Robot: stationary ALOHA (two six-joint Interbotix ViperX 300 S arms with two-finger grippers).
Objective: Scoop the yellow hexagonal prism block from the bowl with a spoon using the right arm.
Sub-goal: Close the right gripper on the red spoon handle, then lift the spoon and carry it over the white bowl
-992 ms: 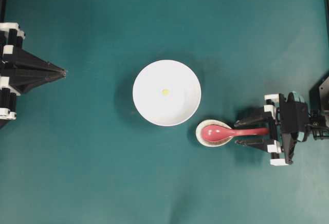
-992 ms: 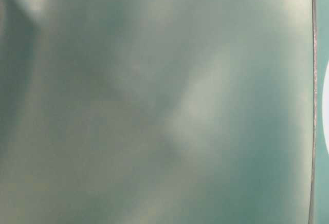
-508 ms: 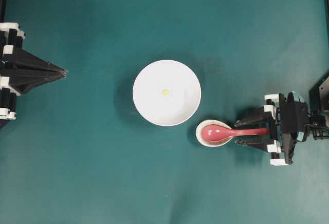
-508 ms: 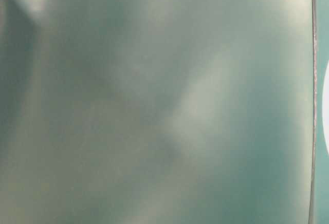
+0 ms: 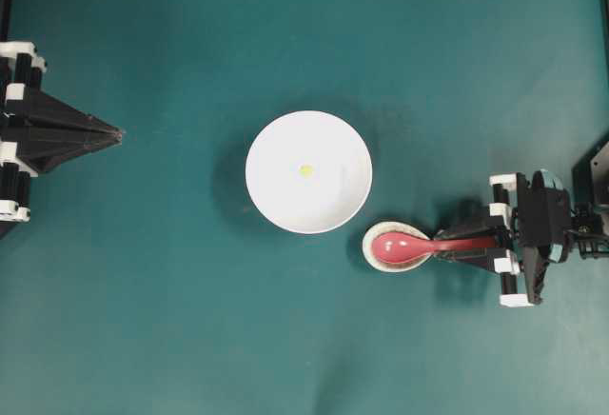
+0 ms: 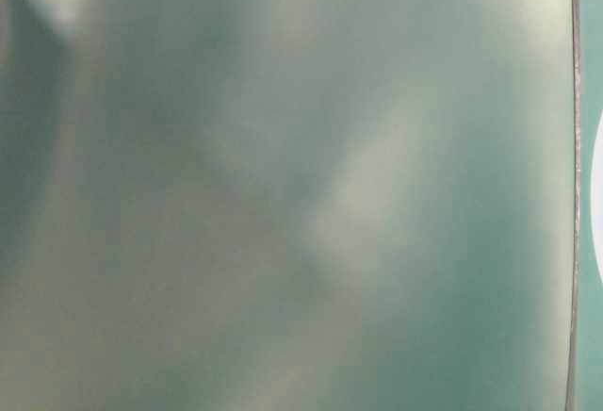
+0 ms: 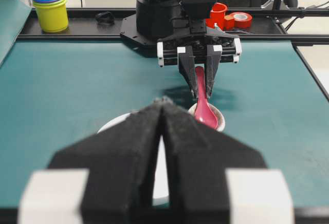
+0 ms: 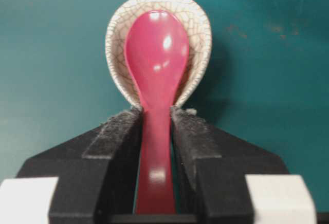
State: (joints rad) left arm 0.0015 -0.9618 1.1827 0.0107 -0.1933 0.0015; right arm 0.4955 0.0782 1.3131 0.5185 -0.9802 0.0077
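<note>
My right gripper (image 8: 156, 131) has its two black jaws drawn in against either side of the spoon (image 8: 156, 64) handle; the left jaw touches it, while a thin sliver of teal shows along the right jaw, so I cannot confirm a firm clamp. The spoon's glossy pinkish-red scoop lies in the speckled oval dish (image 8: 198, 34), hollow side up, and carries nothing. The dish sits just beside the lower right rim of the bowl (image 5: 276, 196) in the overhead view, without touching it.

The bowl is round, white, and stands near the middle of the table. The yellow hexagonal prism block (image 5: 305, 170) lies on its floor, close to centre, apart from the spoon.

My left gripper (image 5: 116, 133) rests well apart at the left edge, its jaws pressed together on nothing.

The surface is a teal mat (image 5: 171, 320), bare apart from the items listed. The table-level view is a blurred grey-green wash and yields nothing usable. Beyond the mat, the left wrist view shows a black ledge bearing a yellow cup (image 7: 50, 13) with blue rings on top, a red cup (image 7: 219, 13), and a roll of red tape (image 7: 241, 18).
</note>
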